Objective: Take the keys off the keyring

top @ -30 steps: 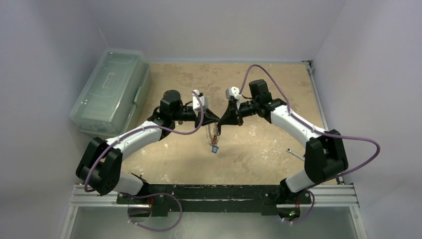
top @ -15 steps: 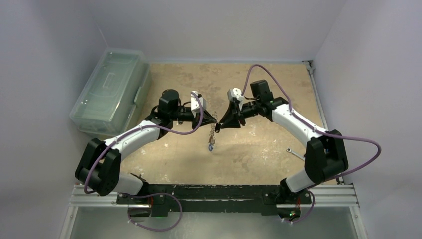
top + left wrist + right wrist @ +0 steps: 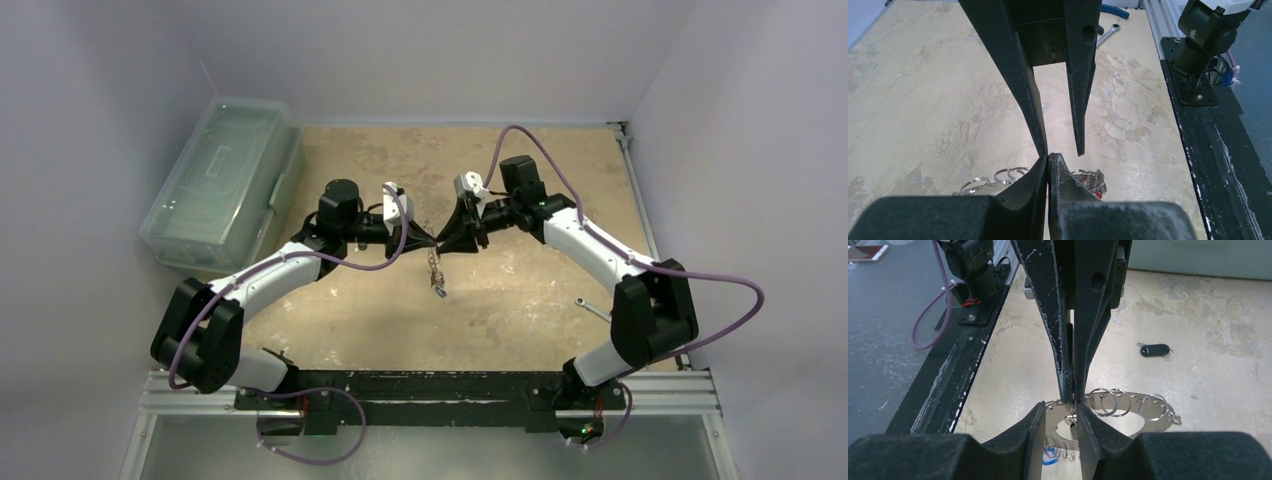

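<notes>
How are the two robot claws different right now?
The left gripper is squeezed shut, while the right gripper has its fingers apart. The left gripper pinches the keyring by its edge; the right gripper holds nothing. Both are black, two-fingered, and point tip to tip at each other.

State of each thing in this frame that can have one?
left gripper: jaws shut on the keyring
right gripper: jaws open, gripping nothing
keyring: hanging clear of the table
keys: on the keyring
plastic box: lid on
spanner: flat on the table
black fob: loose on the table
</notes>
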